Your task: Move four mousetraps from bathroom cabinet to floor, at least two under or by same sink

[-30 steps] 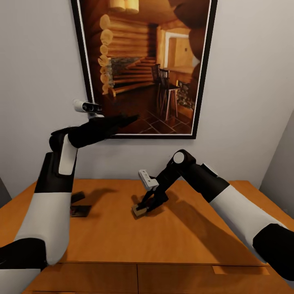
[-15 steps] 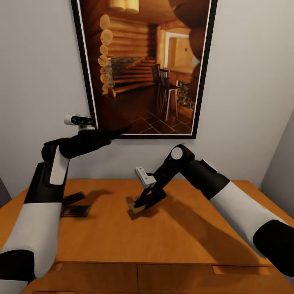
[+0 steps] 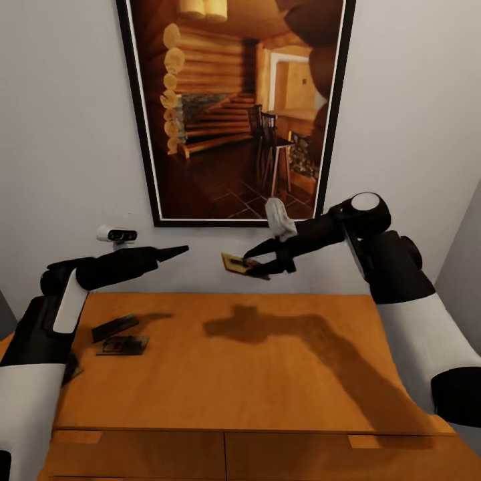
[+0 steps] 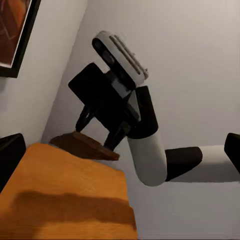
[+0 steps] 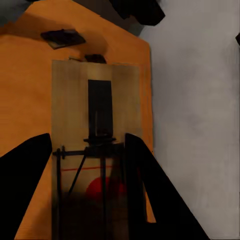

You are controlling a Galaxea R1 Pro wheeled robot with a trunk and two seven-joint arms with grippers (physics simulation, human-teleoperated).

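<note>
Mousetraps (image 3: 121, 337) beside left gripper (image 3: 179, 251)

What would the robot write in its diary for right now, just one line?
right gripper: shut on mousetrap, held above cabinet | left gripper: empty, raised | three mousetraps on cabinet top

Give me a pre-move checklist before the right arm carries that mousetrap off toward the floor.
1. Right gripper shut on the held mousetrap: ok.
2. Held mousetrap lifted off the cabinet top: ok.
3. Left gripper apart from the right gripper: ok.
4. Left gripper holding nothing: ok.
5. Other mousetraps lying flat on the cabinet's left side: ok, at least two there.
6. Bathroom floor and sink ready for the drop: cannot tell.
</note>
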